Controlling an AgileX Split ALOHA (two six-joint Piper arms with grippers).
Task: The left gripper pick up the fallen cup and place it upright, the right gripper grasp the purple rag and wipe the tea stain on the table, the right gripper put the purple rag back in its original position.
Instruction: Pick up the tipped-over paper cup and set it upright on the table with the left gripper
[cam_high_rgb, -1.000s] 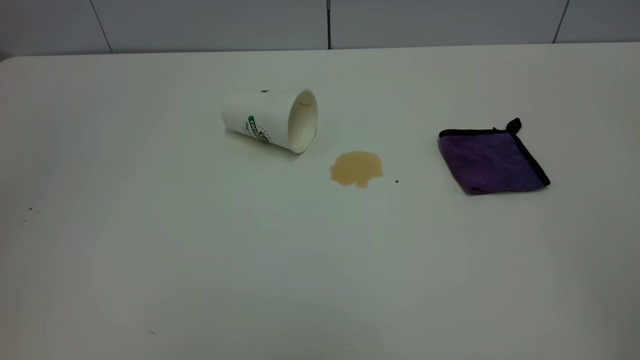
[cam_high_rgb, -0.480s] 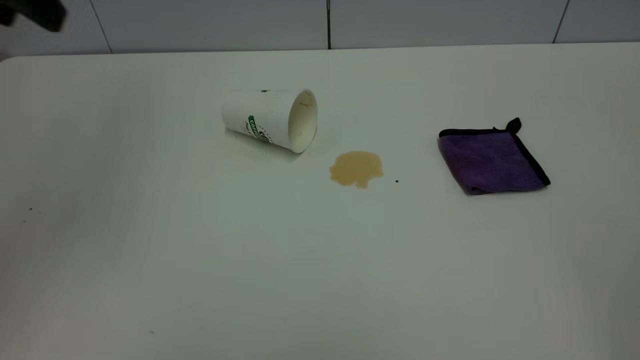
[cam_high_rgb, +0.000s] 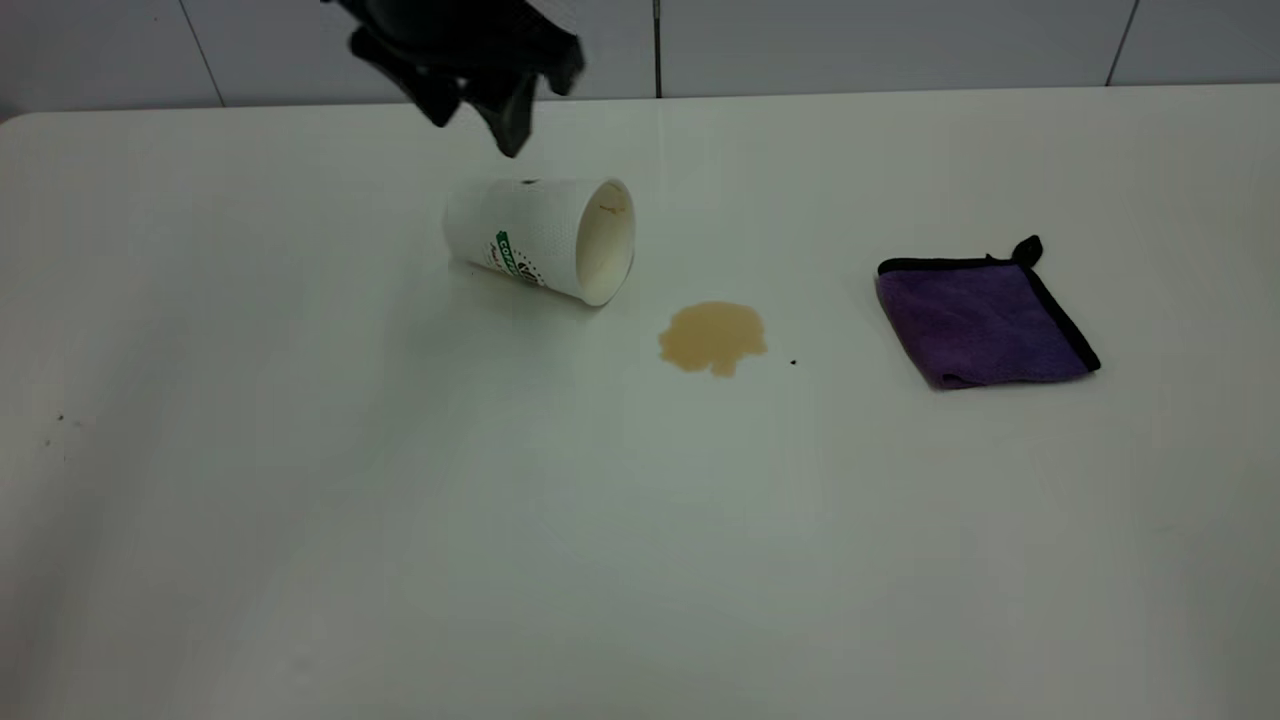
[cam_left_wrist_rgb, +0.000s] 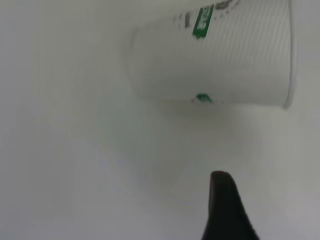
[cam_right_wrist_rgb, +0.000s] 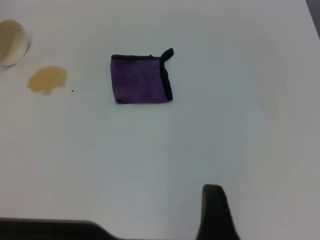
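The white cup (cam_high_rgb: 540, 238) lies on its side on the table (cam_high_rgb: 600, 540), its mouth facing the light-brown tea stain (cam_high_rgb: 712, 338). My left gripper (cam_high_rgb: 475, 122) hangs open just above and behind the cup and is not touching it. In the left wrist view the cup (cam_left_wrist_rgb: 215, 55) lies in the upper part of the frame, beyond one black finger (cam_left_wrist_rgb: 225, 210). The purple rag (cam_high_rgb: 985, 320) lies folded flat to the right of the stain. My right gripper (cam_right_wrist_rgb: 216, 212) is well back from the rag (cam_right_wrist_rgb: 140, 80), with the stain (cam_right_wrist_rgb: 46, 80) and the cup's rim (cam_right_wrist_rgb: 11, 42) farther off.
A tiny dark speck (cam_high_rgb: 793, 362) sits just right of the stain. A few small specks (cam_high_rgb: 60, 418) mark the table's left side. A grey panelled wall (cam_high_rgb: 900, 40) runs behind the table's far edge.
My left gripper has come in from the upper left corner and now hangs over the cup. The cup, stain and rag have not moved.
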